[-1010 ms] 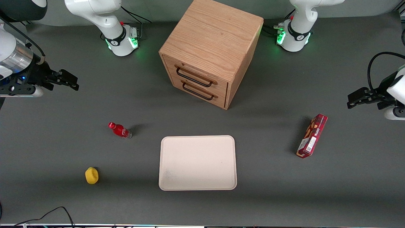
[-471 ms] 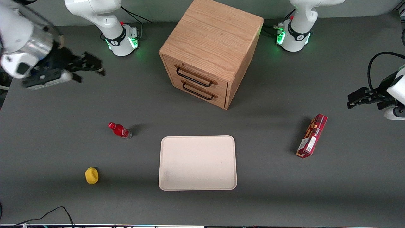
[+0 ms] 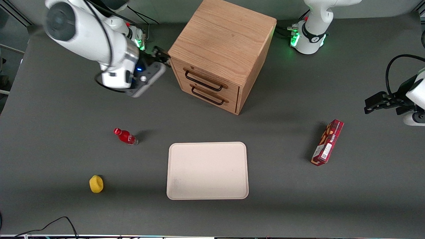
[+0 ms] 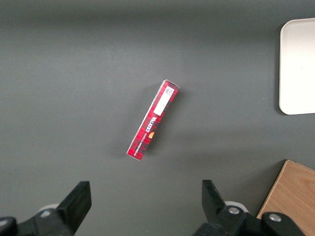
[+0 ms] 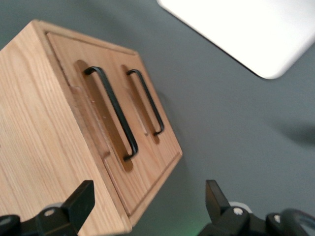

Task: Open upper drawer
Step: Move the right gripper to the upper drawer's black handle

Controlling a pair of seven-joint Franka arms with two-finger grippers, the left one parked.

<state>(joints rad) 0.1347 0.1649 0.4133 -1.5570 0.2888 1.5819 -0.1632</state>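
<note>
The light oak cabinet (image 3: pixel 222 39) stands at the table's back middle. Its upper drawer (image 3: pixel 209 75) is closed and carries a long black wire handle (image 3: pixel 203 81). The like lower drawer (image 3: pixel 212 92) sits just below it. My right gripper (image 3: pixel 162 55) hovers beside the cabinet's front corner, toward the working arm's end, well above the cabinet's top edge. In the right wrist view the gripper (image 5: pixel 147 199) is open and empty. The upper drawer's handle (image 5: pixel 112 112) and the lower drawer's handle (image 5: pixel 146 101) lie ahead of its fingers (image 5: pixel 81 200), and nothing touches them.
A cream tray (image 3: pixel 207 171) lies nearer the front camera than the cabinet; it also shows in the right wrist view (image 5: pixel 246 29). A red bottle (image 3: pixel 125 136) and a yellow object (image 3: pixel 96 184) lie toward the working arm's end. A red box (image 3: pixel 327 142) lies toward the parked arm's end.
My right arm has swung from the table's edge across to the cabinet; the gripper now sits by the cabinet's front corner. The drawers have not moved.
</note>
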